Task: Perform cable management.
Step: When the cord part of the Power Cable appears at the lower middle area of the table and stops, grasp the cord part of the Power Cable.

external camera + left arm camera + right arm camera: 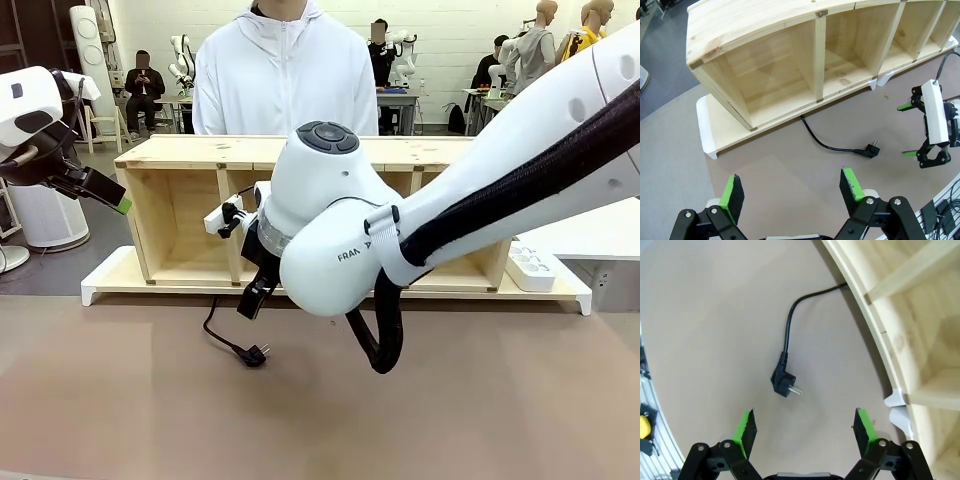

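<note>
The cable is a thin black cord that comes out from under the wooden shelf and curls onto the brown table, ending in a black plug. My right gripper hangs open just above and behind the plug. In the right wrist view the plug lies on the table ahead of the open gripper, apart from both green pads. My left gripper stays raised at the far left, open and empty. Its wrist view shows the cable, the plug and the right gripper.
The open-fronted wooden shelf sits on a white base across the back of the table. A white power strip lies at the base's right end. A person in a white jacket stands behind the shelf. My right arm's ribbed hose hangs low.
</note>
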Robot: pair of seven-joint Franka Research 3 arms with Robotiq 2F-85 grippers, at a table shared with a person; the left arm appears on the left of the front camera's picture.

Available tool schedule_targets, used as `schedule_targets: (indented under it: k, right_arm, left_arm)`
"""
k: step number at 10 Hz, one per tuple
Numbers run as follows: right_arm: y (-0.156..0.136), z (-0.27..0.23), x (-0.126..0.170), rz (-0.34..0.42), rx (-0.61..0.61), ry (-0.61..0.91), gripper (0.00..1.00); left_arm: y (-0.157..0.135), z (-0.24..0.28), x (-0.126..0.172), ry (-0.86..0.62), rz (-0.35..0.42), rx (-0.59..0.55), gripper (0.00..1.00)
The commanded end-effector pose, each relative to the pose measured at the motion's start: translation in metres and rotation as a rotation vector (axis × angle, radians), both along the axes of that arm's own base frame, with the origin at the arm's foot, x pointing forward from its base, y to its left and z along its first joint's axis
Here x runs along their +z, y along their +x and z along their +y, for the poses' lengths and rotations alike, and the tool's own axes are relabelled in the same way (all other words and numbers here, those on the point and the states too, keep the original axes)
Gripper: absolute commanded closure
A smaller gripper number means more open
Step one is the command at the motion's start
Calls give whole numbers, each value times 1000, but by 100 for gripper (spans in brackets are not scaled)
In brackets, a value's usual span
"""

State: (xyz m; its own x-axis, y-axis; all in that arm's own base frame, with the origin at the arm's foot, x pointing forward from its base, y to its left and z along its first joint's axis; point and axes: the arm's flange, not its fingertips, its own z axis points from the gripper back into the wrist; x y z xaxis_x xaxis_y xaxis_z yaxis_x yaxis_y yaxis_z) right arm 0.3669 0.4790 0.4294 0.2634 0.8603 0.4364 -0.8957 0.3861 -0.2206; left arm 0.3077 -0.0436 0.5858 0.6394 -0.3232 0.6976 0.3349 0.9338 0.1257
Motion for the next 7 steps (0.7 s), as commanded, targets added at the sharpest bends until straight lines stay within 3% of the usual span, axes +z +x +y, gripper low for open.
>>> schedule_targets:
  k: [1,2,7]
  right_arm:
    - [-7,19,-6,-20,7,-2,0]
    - [0,0,0,0,0,0,0]
    - [0,0,0,0,0,0,0]
  left_arm:
    - [3,-1,0,-14,-9,9,0]
    - [3,-1,0,-14,-9,9,0]
    - [3,-1,0,-14,-9,9,0]
